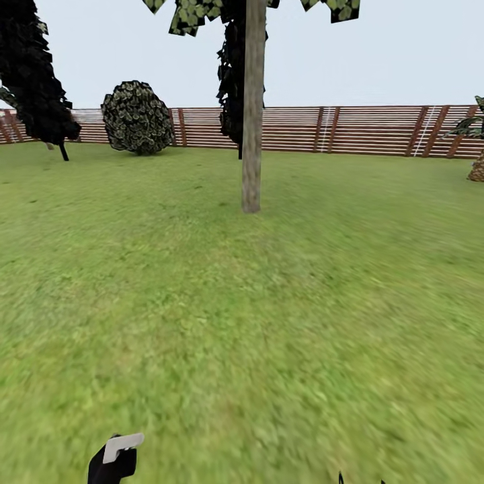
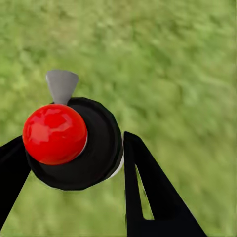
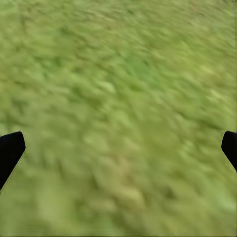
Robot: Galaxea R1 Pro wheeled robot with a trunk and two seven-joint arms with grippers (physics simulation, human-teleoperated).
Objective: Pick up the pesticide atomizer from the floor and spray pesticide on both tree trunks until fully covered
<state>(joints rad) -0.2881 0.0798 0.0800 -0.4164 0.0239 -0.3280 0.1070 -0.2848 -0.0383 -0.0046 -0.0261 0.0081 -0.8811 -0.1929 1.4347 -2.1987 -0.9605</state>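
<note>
The left pincer [image 2: 74, 158] grips the sprayer [image 2: 74, 143], the right pincer [image 3: 118, 148] gapes wide and empty, and the tree trunk [image 1: 253, 107] ahead is well apart, so approaching likely comes next.

Crown of the tree [image 1: 253, 101] cut off above; atomizer [image 1: 114, 458] clipped at the bottom edge; lawn [image 3: 118, 98] blurred under the right gripper [image 3: 118, 148].
</note>
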